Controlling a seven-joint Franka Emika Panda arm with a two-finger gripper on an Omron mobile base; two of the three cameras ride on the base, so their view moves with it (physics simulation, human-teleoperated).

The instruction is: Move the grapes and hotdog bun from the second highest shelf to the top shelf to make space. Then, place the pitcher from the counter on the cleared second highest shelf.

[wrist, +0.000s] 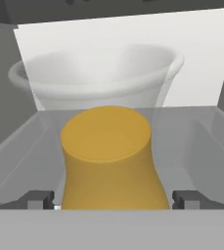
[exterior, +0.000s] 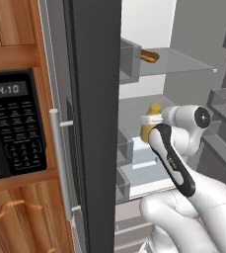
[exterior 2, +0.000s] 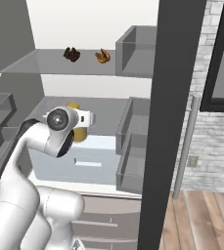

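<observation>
White arm (exterior: 183, 207), dark joints

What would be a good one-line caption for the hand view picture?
End effector open around the yellow pitcher inside the fridge, fingertips on either side.

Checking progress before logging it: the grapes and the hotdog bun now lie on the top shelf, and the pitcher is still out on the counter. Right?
Not quite. The grapes and the hotdog bun do lie on the top shelf, but the pitcher is inside the fridge on the shelf below, between the open gripper's fingers. The right base view and hand view show this.
</observation>
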